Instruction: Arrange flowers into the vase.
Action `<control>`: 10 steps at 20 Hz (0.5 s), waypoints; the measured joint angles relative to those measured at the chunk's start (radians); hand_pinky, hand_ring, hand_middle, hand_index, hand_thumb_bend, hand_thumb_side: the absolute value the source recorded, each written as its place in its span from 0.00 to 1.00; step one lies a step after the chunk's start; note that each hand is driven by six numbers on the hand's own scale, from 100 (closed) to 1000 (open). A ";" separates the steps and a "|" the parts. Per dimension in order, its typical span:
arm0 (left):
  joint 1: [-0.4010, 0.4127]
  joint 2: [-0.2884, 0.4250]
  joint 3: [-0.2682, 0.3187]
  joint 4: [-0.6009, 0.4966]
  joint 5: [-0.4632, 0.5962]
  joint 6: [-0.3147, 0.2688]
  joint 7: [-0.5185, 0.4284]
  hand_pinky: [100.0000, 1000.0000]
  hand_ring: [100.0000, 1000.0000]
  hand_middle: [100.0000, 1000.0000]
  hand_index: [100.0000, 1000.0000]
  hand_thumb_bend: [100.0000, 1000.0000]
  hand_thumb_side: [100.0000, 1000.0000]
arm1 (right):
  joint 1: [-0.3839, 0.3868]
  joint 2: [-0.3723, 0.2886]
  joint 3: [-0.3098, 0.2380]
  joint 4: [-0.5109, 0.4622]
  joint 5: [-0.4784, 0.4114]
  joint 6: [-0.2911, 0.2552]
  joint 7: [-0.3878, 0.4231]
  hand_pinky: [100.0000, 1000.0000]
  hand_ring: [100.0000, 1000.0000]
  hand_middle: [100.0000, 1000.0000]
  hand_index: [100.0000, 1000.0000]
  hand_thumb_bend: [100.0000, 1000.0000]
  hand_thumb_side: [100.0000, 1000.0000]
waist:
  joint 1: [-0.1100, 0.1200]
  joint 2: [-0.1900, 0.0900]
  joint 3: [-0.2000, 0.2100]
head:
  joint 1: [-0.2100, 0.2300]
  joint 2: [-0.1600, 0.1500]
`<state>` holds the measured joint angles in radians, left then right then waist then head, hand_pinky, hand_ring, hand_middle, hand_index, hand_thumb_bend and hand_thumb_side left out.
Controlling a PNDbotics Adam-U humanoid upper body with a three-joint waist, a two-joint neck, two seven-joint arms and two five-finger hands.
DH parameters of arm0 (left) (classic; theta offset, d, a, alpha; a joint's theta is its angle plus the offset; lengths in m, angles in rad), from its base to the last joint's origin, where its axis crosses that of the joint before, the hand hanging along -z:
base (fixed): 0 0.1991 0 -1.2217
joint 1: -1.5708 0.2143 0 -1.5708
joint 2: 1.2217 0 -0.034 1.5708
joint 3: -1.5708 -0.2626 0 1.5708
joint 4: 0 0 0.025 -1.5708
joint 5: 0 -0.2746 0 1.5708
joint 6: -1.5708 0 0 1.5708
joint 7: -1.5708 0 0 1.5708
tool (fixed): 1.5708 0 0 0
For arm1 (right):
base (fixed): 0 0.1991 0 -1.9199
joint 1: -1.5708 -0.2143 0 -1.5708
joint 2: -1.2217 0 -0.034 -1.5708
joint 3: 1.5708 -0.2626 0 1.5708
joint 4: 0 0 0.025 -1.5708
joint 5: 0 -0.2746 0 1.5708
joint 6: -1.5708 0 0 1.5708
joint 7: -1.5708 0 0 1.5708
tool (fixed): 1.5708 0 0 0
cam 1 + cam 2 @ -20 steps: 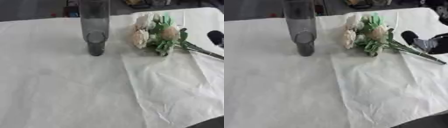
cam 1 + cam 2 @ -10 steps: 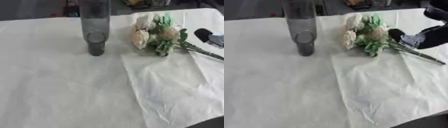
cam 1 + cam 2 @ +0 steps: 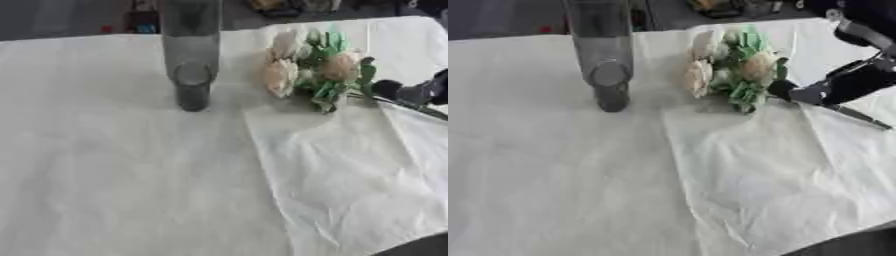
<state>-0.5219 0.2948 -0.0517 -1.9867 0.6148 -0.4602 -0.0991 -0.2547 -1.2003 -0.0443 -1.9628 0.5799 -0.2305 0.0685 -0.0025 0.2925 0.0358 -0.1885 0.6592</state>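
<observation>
The tabletop (image 3: 105,175) is covered with a soft white cloth, and it has small wrinkles and one long fold running down the middle. Behind the far edge the room is dark, with some blurry things I cannot make out.

A tall grey see-through glass vase (image 3: 191,55) stands upright near the far side. It has no flowers in it yet. To its right, well apart from it, lies a bunch of cream and pale pink flowers with green leaves (image 3: 732,65). The blooms point toward the vase side and the thin dark stems (image 3: 855,116) trail off to the right on the cloth.

My black right hand (image 3: 846,85) comes in from the right. Its fingers reach out toward the bunch, and one fingertip is just beside the leaves, right where the stems begin. I cannot tell if it is touching them. My fingers are not curled round anything, so the hand holds nothing. My left hand does not show.

I think my job now is to grab the stems. To do it well, I should close my fingers round the stems and not the soft blooms, so nothing gets squashed. Then I should lift the bunch high, because the vase is tall, and lower the stems into its mouth without bumping it.
</observation>
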 measured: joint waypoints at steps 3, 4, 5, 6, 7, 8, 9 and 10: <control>-0.002 -0.005 -0.004 0.000 0.000 0.000 0.000 0.76 0.74 0.83 0.95 0.01 0.79 | -0.019 0.009 0.008 0.035 0.005 0.004 0.018 0.87 1.00 0.98 1.00 0.37 0.49 | 0.000 0.002 0.001 | -0.003 0.000; -0.002 -0.005 -0.005 0.000 0.000 0.000 0.000 0.76 0.74 0.83 0.95 0.01 0.79 | -0.027 0.010 0.009 0.049 0.005 0.004 0.023 0.87 1.00 0.98 1.00 0.37 0.50 | 0.000 0.003 0.002 | -0.004 0.000; -0.002 -0.005 -0.005 0.000 0.000 0.001 -0.001 0.76 0.74 0.83 0.95 0.01 0.79 | -0.036 0.011 0.010 0.063 0.005 0.002 0.027 0.87 1.00 0.98 1.00 0.37 0.50 | 0.000 0.003 0.002 | -0.004 0.000; -0.002 -0.005 -0.005 0.000 0.000 0.002 -0.002 0.76 0.74 0.83 0.95 0.01 0.79 | -0.043 0.013 0.012 0.076 0.004 0.000 0.030 0.87 1.00 0.97 1.00 0.37 0.50 | 0.000 0.003 0.003 | -0.006 0.000; -0.003 -0.005 -0.005 0.000 0.000 0.002 -0.002 0.76 0.74 0.83 0.95 0.01 0.79 | -0.049 0.016 0.015 0.090 0.004 -0.003 0.033 0.87 1.00 0.97 1.00 0.37 0.50 | 0.000 0.003 0.004 | -0.006 0.000; -0.003 -0.005 -0.005 0.000 0.000 0.002 -0.002 0.76 0.74 0.83 0.95 0.01 0.79 | -0.054 0.018 0.016 0.103 0.004 -0.006 0.037 0.87 1.00 0.98 1.00 0.35 0.49 | 0.000 0.005 0.005 | -0.007 0.000; -0.003 -0.006 -0.005 0.000 0.000 0.002 -0.002 0.76 0.74 0.83 0.95 0.01 0.79 | -0.061 0.019 0.018 0.117 0.005 -0.008 0.039 0.87 1.00 0.98 1.00 0.35 0.49 | 0.000 0.007 0.007 | -0.008 0.000; -0.004 -0.006 -0.005 0.000 0.000 0.002 -0.003 0.76 0.74 0.83 0.95 0.01 0.79 | -0.067 0.023 0.021 0.132 0.008 -0.011 0.042 0.87 1.00 0.99 1.00 0.35 0.48 | 0.000 0.009 0.008 | -0.008 0.000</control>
<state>-0.5260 0.2892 -0.0571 -1.9867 0.6144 -0.4578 -0.1018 -0.3218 -1.1778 -0.0231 -1.8308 0.5877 -0.2419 0.1108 -0.0022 0.3014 0.0438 -0.1963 0.6592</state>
